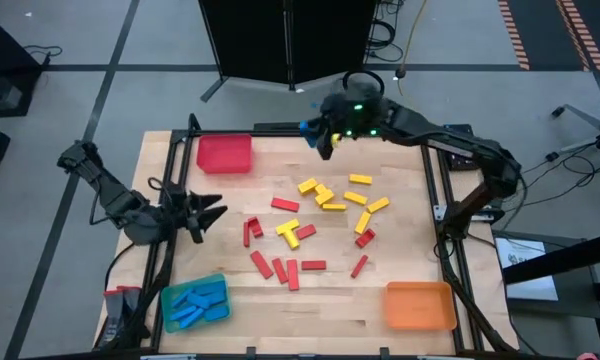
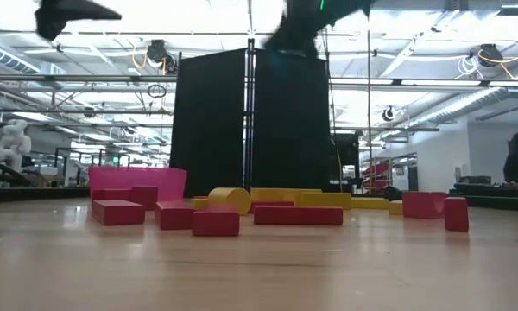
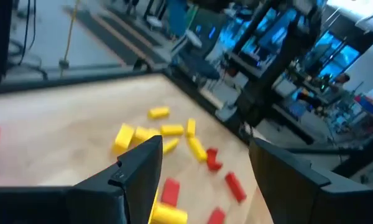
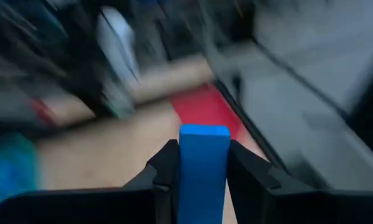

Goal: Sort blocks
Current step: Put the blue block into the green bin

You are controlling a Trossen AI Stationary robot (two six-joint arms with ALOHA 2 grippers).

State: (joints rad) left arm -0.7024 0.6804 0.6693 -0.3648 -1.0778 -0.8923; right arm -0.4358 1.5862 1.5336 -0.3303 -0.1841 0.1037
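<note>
A blue block (image 4: 204, 163) sat clamped in the right tool (image 4: 202, 168) above the bench's (image 1: 400, 260) far edge; left tool (image 1: 208, 212) (fingers spread wide) was moving at the left side. No readable writing showed.

Small flat yellow bars (image 1: 333, 198) lie scattered in the middle of the wooden bench (image 1: 400, 255). Small flat red bars (image 1: 285, 268) lie spread out beside them, nearer the front. A heap of blue bars (image 1: 194, 301) fills the blue tray (image 1: 167, 297). One blue bar (image 4: 203, 165) stands upright, pinched in the right end effector (image 4: 202, 163).
</note>
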